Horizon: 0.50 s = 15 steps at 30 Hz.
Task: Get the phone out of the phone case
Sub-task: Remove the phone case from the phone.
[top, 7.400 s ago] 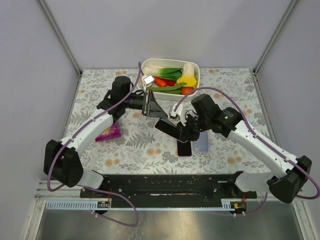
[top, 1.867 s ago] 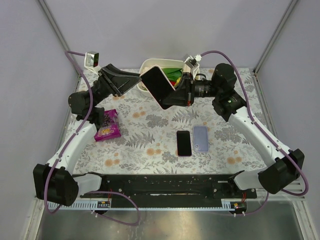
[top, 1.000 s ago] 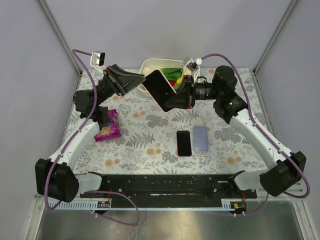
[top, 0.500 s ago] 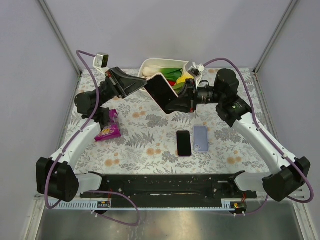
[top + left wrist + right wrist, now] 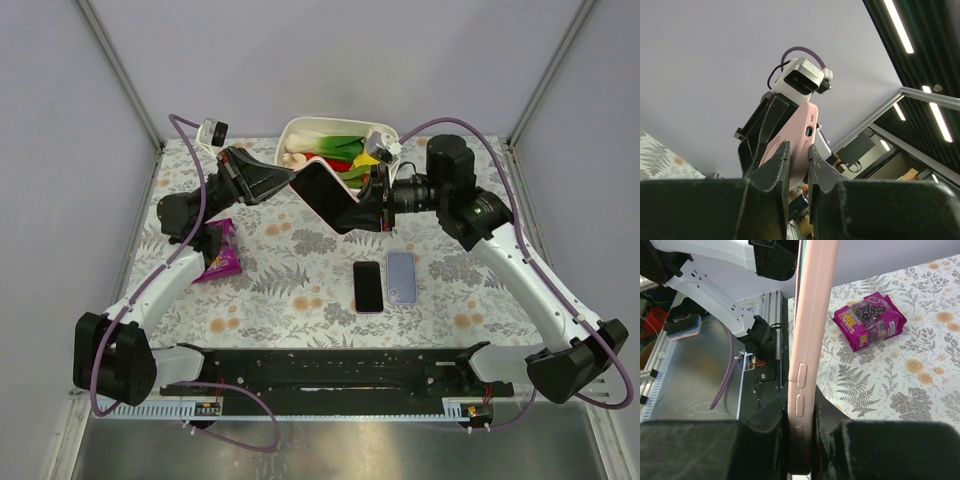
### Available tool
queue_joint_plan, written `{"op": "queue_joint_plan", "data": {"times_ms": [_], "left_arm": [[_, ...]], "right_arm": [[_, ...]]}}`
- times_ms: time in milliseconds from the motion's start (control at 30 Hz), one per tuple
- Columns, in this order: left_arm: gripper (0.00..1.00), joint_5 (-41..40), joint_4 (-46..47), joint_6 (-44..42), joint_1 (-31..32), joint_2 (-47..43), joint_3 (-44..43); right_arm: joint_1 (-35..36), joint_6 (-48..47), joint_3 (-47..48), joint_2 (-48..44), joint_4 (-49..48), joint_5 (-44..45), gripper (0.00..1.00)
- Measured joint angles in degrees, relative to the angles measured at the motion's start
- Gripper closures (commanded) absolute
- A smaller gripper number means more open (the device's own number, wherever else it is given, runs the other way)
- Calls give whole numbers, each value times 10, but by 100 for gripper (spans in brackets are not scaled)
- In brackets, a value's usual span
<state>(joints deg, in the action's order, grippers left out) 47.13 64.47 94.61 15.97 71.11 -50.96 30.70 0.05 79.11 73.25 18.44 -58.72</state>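
The phone [image 5: 322,192], dark screen facing up, sits in a pink phone case and hangs tilted above the table in front of the white tub. My right gripper [image 5: 368,207] is shut on its lower end; in the right wrist view the case's pink side with buttons [image 5: 807,340] rises from between the fingers of the right gripper [image 5: 801,427]. My left gripper [image 5: 291,181] reaches in from the left and pinches the case's upper corner. In the left wrist view the pink phone case [image 5: 796,142] sits between the fingers of the left gripper [image 5: 798,159].
A white tub [image 5: 297,131] of toy vegetables stands at the back. A purple snack bag [image 5: 219,261] lies at the left, also visible as the snack bag [image 5: 869,320] in the right wrist view. A black phone [image 5: 368,286] and a lilac phone [image 5: 402,277] lie side by side mid-table.
Both arms have shifted slightly right and toward the near side with the phone between them. The left gripper has closed onto the case's corner.
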Motion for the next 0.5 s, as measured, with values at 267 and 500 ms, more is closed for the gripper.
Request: {"op": "queue_joint_plan", "data": {"times_ms": [267, 500], "left_arm": [[100, 14, -7, 43, 3, 8, 0], [100, 19, -84, 69, 2, 29, 3]], "right_arm": [[16, -108, 65, 5, 132, 49, 100], [19, -183, 88, 18, 224, 111, 100]]}}
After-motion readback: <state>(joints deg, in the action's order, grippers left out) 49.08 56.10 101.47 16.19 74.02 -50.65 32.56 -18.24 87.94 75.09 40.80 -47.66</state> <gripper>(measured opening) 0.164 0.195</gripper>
